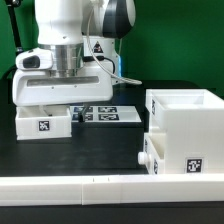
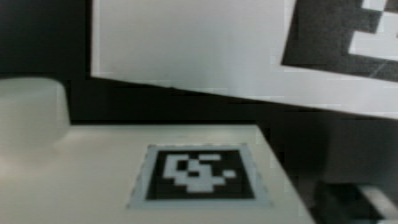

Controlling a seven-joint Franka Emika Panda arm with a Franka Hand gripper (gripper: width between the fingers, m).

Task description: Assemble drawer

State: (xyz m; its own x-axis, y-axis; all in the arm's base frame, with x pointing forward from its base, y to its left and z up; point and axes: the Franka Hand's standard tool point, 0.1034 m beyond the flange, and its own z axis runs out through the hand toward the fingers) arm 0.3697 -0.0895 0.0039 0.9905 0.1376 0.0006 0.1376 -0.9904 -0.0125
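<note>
In the exterior view the drawer casing [image 1: 186, 125] stands at the right, a white box with a tag low on its near face. A smaller white part with a round knob [image 1: 150, 156] sits against its left side. A small white tray [image 1: 45, 122] with a tag on its near face lies at the left. My gripper [image 1: 56, 102] hangs straight down onto this tray, and one finger is hidden behind the tray's wall, while the other shows just right of the tray. The wrist view shows a white tray surface with a tag [image 2: 199, 172] very close and a blurred white round part [image 2: 32, 105]. One finger shows there at the lower right corner.
The marker board [image 1: 105, 113] lies flat on the black table between tray and casing; it also shows in the wrist view [image 2: 267, 40]. A long low white border wall [image 1: 90, 186] runs along the table's near edge. The arm's white base [image 1: 108, 48] stands behind the tray.
</note>
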